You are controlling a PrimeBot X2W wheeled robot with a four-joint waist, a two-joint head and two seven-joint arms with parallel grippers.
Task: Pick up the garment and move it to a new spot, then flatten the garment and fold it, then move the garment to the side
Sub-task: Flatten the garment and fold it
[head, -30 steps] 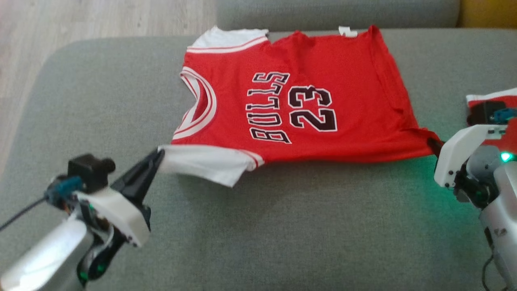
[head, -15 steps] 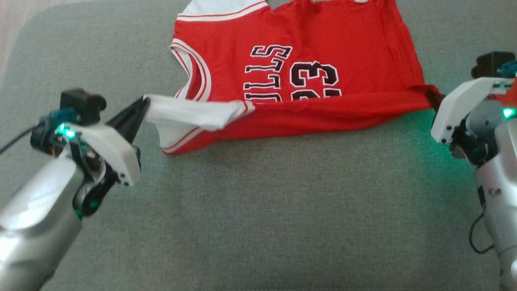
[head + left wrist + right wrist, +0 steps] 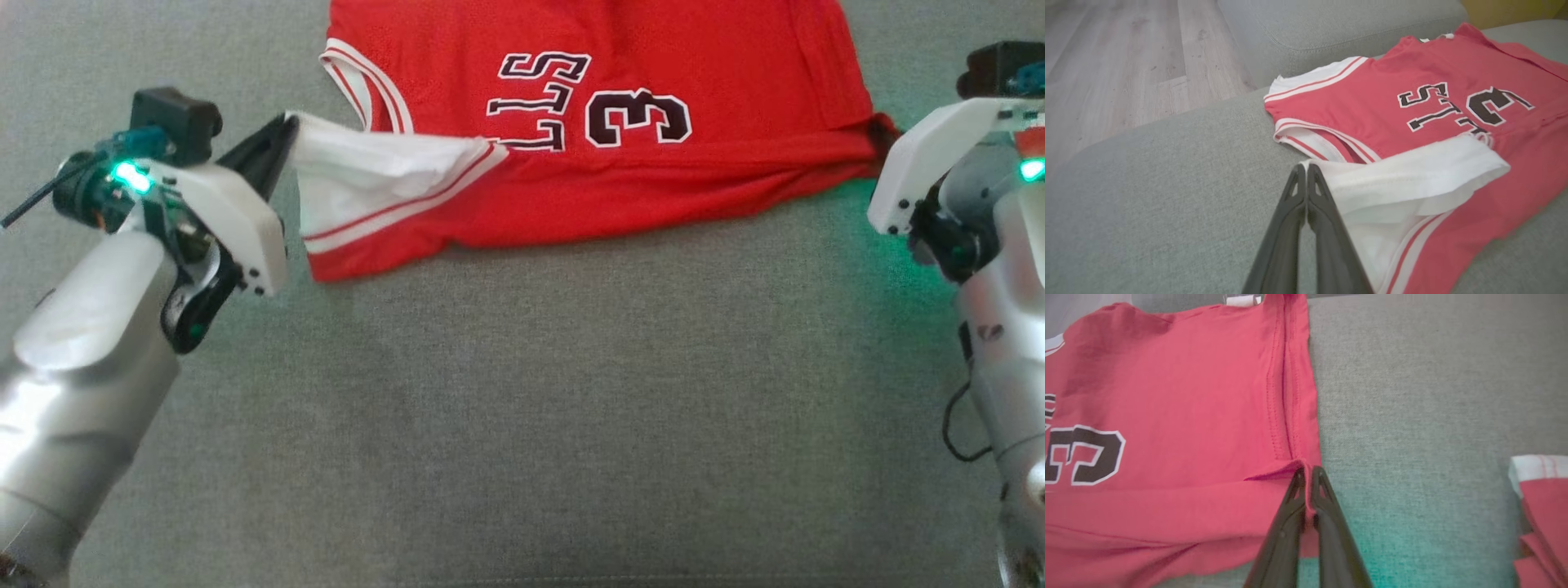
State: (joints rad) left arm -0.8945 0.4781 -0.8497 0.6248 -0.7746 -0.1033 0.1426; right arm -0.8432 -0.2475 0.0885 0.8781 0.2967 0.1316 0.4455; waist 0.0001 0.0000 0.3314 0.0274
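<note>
**Item 1. Garment** [image 3: 735, 82]: red jersey with white trim and dark lettering. It is laid front up on the far part of the grey cushion [image 3: 522, 408]. The near long edge is raised and doubled over toward the lettering, part of which is covered. The step is judged to be the lengthwise fold, not yet laid down.

**Item 2. Left gripper** [image 3: 1305, 166]: the fingers are pressed fully together on the white shoulder panel [image 3: 1404, 179], which is held clear of the cushion.

**Item 3. Right gripper** [image 3: 1308, 469]: the fingers are closed tight on the hem corner [image 3: 1286, 468], just beside the side seam.

**Note on handling:** both ends of one edge are pinched, presumably so that it can be carried across as a straight, taut line and the crease kept square. Slack or slippage at either pinch would be expected to skew the fold.

**Item 4. Folded red-and-white pile** [image 3: 1541, 506]: set at the cushion's right, well apart from the garment. It is presumed to mark the side reserved for finished pieces.
</note>
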